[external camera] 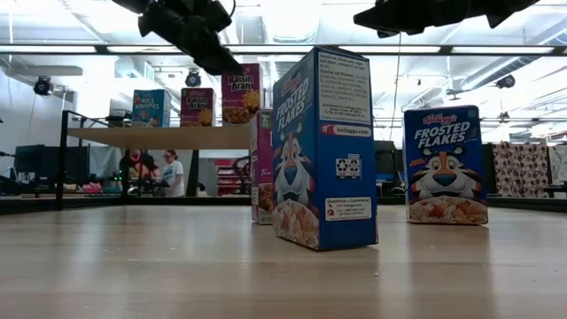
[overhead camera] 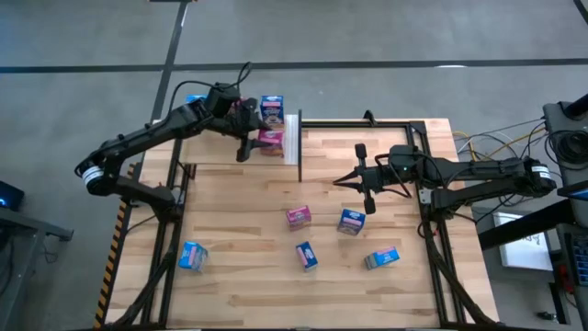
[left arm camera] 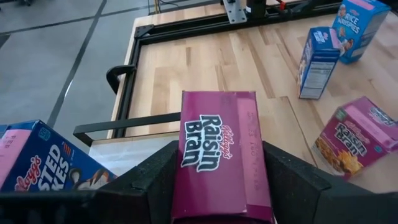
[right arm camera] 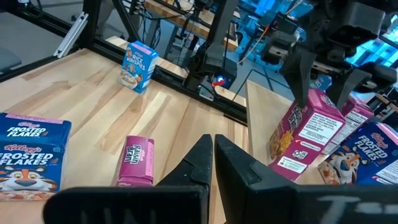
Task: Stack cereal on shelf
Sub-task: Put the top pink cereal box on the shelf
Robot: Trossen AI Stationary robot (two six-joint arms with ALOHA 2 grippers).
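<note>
Overhead, the left gripper [overhead camera: 246, 138] sits at 11 o'clock above the pale light-wood shelf [overhead camera: 292, 138], its fingers [left arm camera: 149, 177] spread around an upright magenta Raisin Bran cereal box [left arm camera: 219, 155] resting there. Right gripper [overhead camera: 360, 176], fingers pressed together and empty, waits at 2 o'clock over the plank table [overhead camera: 239, 276].

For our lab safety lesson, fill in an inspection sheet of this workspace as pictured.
Surface: plank table, bare wood.
Job's things: Raisin Bran box on the shelf beside other boxes; five loose boxes on the table.
Clutter: nothing seen.
Hands: left hand grips the Raisin Bran box; right hand shut, above the table.
Cables: cables on the floor near the right arm.
Surroundings: seated person beyond the table.
</note>
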